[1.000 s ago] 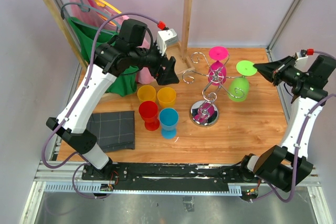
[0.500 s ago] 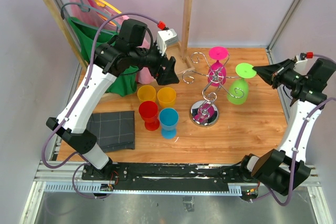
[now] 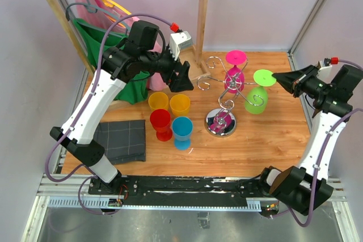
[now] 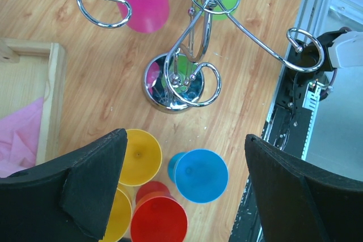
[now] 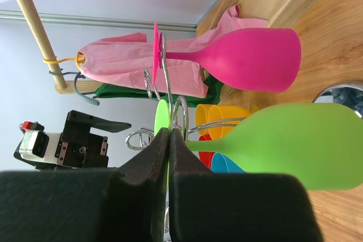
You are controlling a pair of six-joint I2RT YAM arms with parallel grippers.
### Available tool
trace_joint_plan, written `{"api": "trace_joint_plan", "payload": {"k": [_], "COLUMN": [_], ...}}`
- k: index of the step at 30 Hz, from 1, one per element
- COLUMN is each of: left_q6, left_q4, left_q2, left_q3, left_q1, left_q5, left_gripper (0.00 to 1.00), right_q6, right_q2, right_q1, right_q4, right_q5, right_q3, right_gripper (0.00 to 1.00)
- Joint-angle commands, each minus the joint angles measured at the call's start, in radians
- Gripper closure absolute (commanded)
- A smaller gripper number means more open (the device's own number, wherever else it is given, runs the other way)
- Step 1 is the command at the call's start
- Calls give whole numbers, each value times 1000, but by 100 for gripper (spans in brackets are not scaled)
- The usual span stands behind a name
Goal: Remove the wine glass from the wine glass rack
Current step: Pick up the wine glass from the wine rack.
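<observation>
The chrome wine glass rack (image 3: 221,124) stands mid-table, and its mirrored base (image 4: 173,82) also shows in the left wrist view. A green wine glass (image 3: 256,99) hangs upside down and tilted from a curled hook arm on the rack's right. My right gripper (image 3: 278,75) is shut on the thin edge of its round foot, and the right wrist view shows the fingers (image 5: 169,131) pinching that green disc with the bowl (image 5: 300,143) beyond. A pink wine glass (image 3: 235,75) hangs at the back. My left gripper (image 4: 186,140) hovers open, holding nothing, left of the rack.
Two yellow cups (image 3: 169,103), a red cup (image 3: 160,122) and a blue cup (image 3: 182,128) stand left of the rack. A grey cloth (image 3: 122,140) lies at the front left. A wooden clothes rack (image 3: 201,9) with hung garments fills the back left.
The right arm's wrist has drifted slightly left and down while its fingers stay on the green foot. The green glass has tipped down a little. The left arm has not moved.
</observation>
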Motion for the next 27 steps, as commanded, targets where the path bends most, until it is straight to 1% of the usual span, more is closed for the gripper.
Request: {"api": "trace_joint_plan", "payload": {"k": [1,8,14,20,27], "left_q6": [7,-1,-5,-3,2], "left_q4": [17,16,17,17,17], "left_q2": [11,19,20,25,19], "left_q3": [-2,1,2,11,1], "left_q1": [7,7,7,7,7], "left_q5": [27,33,35,27,20], "left_gripper": [11,10,11,11,11], "right_q6": [-4,-2,46,61,89], "right_q2": [-27,-26,-20,0,48], "right_q1": [1,30,56,139,201], "right_q4": [3,20,89,126,185], "right_q5": [-21,-17,-11,30,66], "right_q3": [-20,-22,-29,-26,-4], "right_gripper": [99,99,100,99,100]}}
